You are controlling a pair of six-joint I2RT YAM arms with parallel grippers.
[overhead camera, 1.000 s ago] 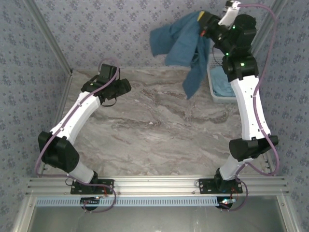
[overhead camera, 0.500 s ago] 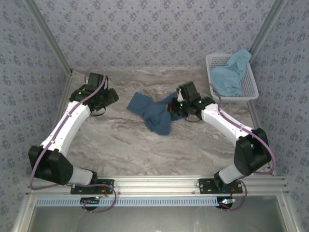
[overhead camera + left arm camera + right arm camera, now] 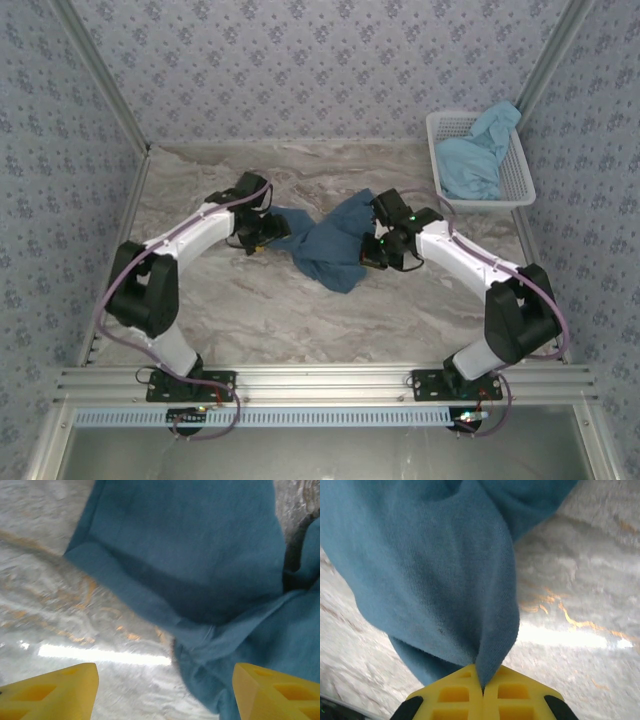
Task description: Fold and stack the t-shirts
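The left gripper (image 3: 161,679) has swung in, jaws apart, over the left end of the teal-blue t-shirt (image 3: 328,248), which lies crumpled mid-table, stretching rightward to the right gripper (image 3: 482,679) clamped on its edge.

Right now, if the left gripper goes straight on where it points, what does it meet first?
Probably the crumpled dark teal-blue cloth t-shirt: it lies just ahead of the open left gripper, on the marble table.

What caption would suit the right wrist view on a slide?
Right gripper shut on a pinched fold of the teal-blue t-shirt above the marbled tabletop.
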